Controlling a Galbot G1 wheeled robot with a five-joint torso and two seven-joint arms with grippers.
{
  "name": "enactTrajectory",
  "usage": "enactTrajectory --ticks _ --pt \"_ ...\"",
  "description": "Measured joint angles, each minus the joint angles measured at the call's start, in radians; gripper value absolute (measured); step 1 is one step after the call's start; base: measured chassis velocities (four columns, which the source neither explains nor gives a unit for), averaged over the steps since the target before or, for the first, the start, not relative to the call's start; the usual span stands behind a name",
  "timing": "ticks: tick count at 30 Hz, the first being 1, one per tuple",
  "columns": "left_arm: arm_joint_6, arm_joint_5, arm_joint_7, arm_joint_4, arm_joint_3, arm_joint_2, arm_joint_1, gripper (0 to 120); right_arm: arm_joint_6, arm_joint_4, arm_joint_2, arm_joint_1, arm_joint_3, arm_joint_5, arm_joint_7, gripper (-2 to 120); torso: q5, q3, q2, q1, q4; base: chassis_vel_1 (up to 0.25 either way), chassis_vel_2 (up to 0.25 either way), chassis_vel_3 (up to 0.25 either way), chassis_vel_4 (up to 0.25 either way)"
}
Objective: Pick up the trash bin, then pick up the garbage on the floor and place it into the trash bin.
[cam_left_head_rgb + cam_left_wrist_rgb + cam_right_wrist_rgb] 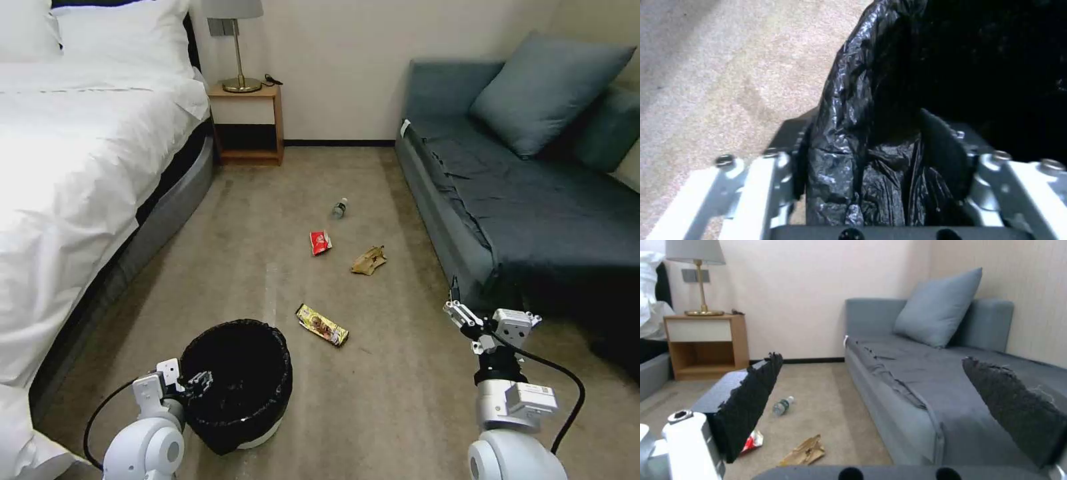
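Black crinkled bag lining on the trash bin [238,383], straddled at its near-left rim by the left gripper [193,385]: one of the fingers [942,140] inside the liner, the other outside against the bin wall, still closing on the plastic. Bin low on the carpet floor [400,400] beside the bed [80,187], whether lifted or resting impossible to tell. Right gripper [460,313] raised over open carpet by the sofa [533,220], fingers [746,400] wide and holding nothing.

Nearest litter: gold-yellow wrapper [322,325], flat on the carpet between the two arms, just beyond the bin and left of the right gripper, long axis slanting from far-left to near-right (the free right arm probably best placed for it). Farther off: red-and-white packet [320,242], crumpled brown paper [369,260], small clear bottle [339,208] on its side.
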Motion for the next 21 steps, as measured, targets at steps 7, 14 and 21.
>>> enactTrajectory --ticks 7,14,21 --pt "0.000 -0.022 -0.007 -0.012 -0.001 -0.006 0.015 29 0.008 0.001 -0.011 -0.001 0.004 0.009 0.001 100 -0.0001 0.000 0.000 0.000 0.0001 0.000 0.000 0.000 0.000" --pt "0.000 -0.036 -0.007 -0.025 -0.007 -0.013 0.031 9 0.010 0.011 -0.018 -0.006 0.007 0.016 0.002 100 -0.0005 0.000 0.000 0.000 0.0000 0.000 0.000 0.000 0.000" --pt "0.012 -0.051 -0.002 -0.073 -0.029 -0.028 0.064 4 0.018 0.041 -0.029 -0.025 0.010 0.031 0.004 100 -0.0016 0.000 0.000 0.000 -0.0003 0.000 0.000 0.000 0.000"
